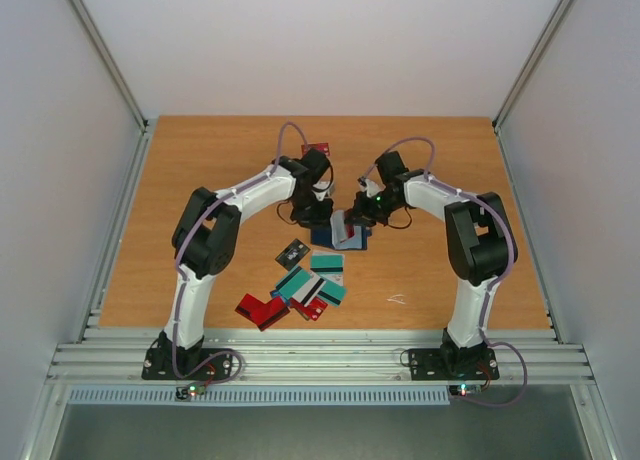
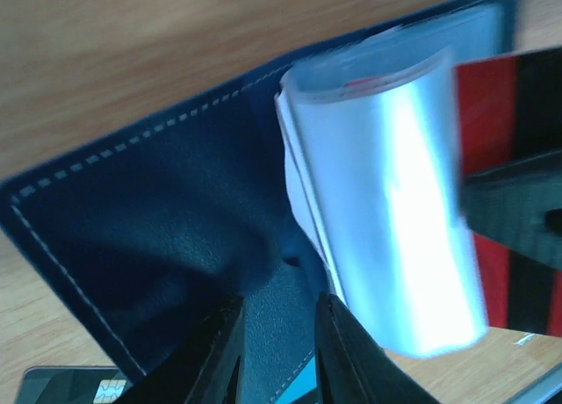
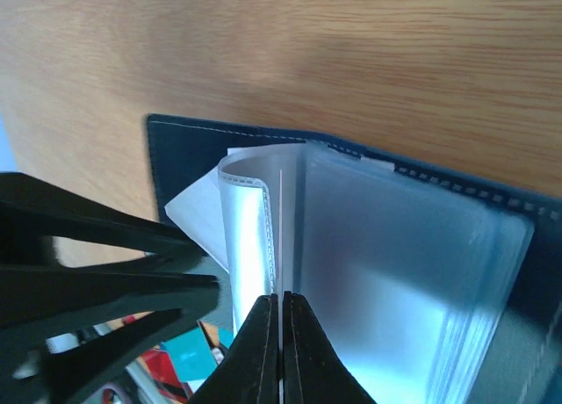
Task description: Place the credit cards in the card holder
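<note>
From above, we see the brown table (image 1: 200, 160) with both arms reaching to its middle. The card holder (image 1: 340, 242) lies open there, between the left gripper (image 1: 318, 216) and the right gripper (image 1: 359, 217). A bunch of cards (image 1: 305, 290), red, teal and white, lies nearer to the arm bases. A dark card (image 1: 291, 251) lies between that bunch and the card holder. One more red one (image 1: 320, 148) lies far back, behind the left arm.

From the left wrist, we see the left gripper (image 2: 274, 312) with its two fingers a little apart. Their tips are above the dark blue cover of the card holder (image 2: 158, 220). The clear pockets (image 2: 386, 220) curl up from the inside. On the right side a red card (image 2: 487, 105) with a black stripe sticks up, with a black finger across it.

From the right wrist, we see the right gripper (image 3: 281, 300) with its fingers pressed together, pinching that card by its thin edge (image 3: 279, 228). The card stands in among the clear pockets. The left gripper (image 3: 206, 265) is at the left side of the card holder (image 3: 184, 149).
</note>
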`<act>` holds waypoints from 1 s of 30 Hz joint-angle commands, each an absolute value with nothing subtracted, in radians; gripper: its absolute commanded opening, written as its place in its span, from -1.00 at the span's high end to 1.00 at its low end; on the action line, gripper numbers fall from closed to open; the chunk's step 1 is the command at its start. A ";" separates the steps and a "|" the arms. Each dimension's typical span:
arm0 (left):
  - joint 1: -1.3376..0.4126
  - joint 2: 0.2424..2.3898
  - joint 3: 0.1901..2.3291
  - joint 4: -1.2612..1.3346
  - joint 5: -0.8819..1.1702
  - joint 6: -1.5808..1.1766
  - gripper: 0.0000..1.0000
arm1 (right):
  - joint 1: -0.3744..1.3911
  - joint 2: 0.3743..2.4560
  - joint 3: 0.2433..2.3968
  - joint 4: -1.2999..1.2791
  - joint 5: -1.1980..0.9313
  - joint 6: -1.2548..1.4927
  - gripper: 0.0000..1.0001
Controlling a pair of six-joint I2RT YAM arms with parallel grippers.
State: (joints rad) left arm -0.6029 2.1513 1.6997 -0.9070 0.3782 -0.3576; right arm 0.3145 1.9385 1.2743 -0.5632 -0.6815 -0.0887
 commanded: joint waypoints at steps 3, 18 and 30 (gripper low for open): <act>-0.578 2.086 1.591 -0.784 0.467 -0.408 0.53 | 0.322 1.973 1.252 -0.440 -0.809 -0.004 0.98; -0.481 1.919 1.337 -0.581 0.565 -0.514 0.48 | 0.345 2.015 1.279 -0.358 -0.906 0.086 0.98; -0.482 1.828 1.328 -0.454 0.727 -0.553 0.46 | 0.357 2.121 1.372 -0.404 -0.898 0.077 0.98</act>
State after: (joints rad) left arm -0.4789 1.8553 1.3247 -0.5804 0.6125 -0.5251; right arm 0.3492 2.1044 1.3281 -0.3828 -0.8921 0.0780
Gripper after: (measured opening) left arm 0.270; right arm 0.016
